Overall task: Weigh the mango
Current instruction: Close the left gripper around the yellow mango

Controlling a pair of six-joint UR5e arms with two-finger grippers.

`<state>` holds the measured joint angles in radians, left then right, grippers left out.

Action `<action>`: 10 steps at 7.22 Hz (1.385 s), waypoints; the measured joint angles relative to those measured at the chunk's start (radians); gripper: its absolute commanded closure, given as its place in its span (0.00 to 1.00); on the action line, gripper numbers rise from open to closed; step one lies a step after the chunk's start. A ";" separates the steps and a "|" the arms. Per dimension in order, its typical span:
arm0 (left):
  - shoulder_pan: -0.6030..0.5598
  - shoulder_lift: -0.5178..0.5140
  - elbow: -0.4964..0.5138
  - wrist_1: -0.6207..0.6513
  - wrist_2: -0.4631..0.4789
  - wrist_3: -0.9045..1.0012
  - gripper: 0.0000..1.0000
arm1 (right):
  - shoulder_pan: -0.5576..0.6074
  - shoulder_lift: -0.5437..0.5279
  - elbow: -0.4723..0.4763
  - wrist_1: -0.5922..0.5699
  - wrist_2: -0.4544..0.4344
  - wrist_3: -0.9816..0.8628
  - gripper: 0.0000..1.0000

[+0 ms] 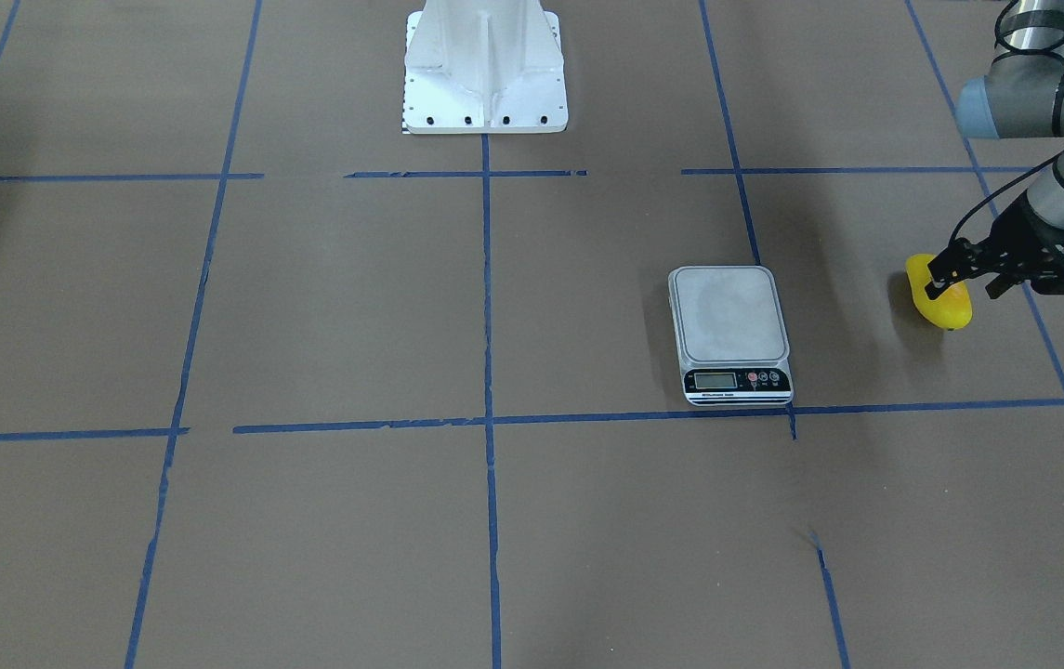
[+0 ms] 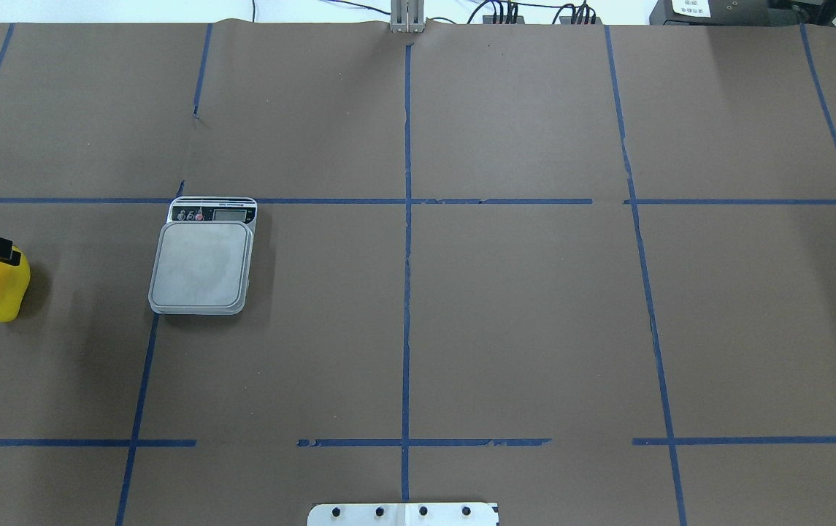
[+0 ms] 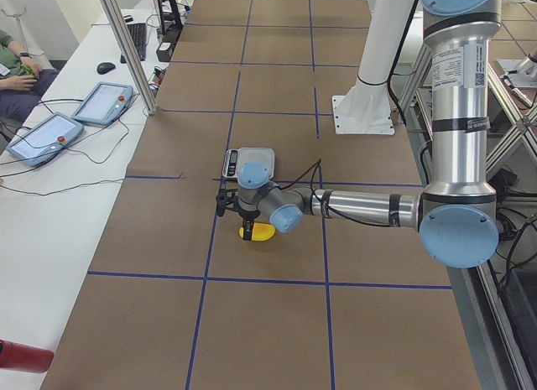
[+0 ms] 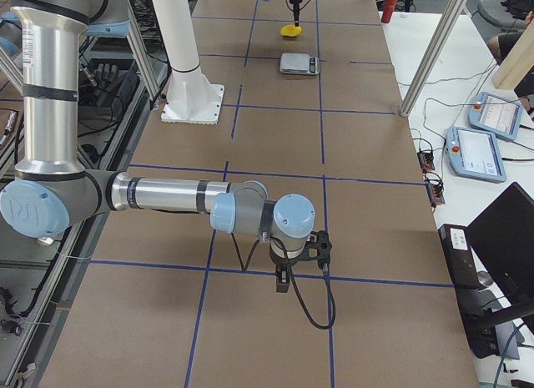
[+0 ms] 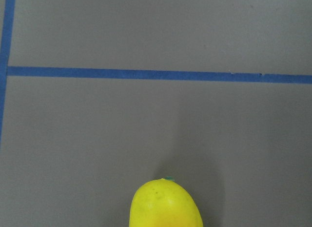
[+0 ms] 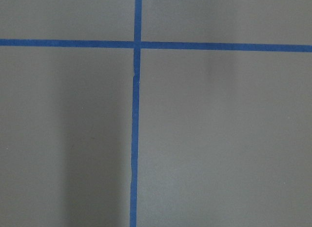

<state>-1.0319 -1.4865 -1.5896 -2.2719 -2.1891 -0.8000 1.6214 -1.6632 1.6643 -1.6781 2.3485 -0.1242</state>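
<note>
showing left tool (image 1: 965, 288) over mango (image 1: 948, 311), front view

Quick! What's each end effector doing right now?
Left end effector: open, at the mango, not gripping it.
Right end effector: open, holding nothing.

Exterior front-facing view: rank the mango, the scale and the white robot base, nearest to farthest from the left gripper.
From the left gripper:
1. mango, right at the jaws, near the view's right edge.
2. scale, on the view's left of the mango, toward the centre.
3. white robot base, top centre, clearly farthest.
</note>
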 measured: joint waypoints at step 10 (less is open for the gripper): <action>0.064 0.028 -0.003 -0.002 0.002 0.009 1.00 | 0.000 0.000 0.000 0.001 0.000 0.000 0.00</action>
<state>-0.9677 -1.4581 -1.5923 -2.2738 -2.1869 -0.7905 1.6214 -1.6628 1.6644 -1.6774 2.3485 -0.1243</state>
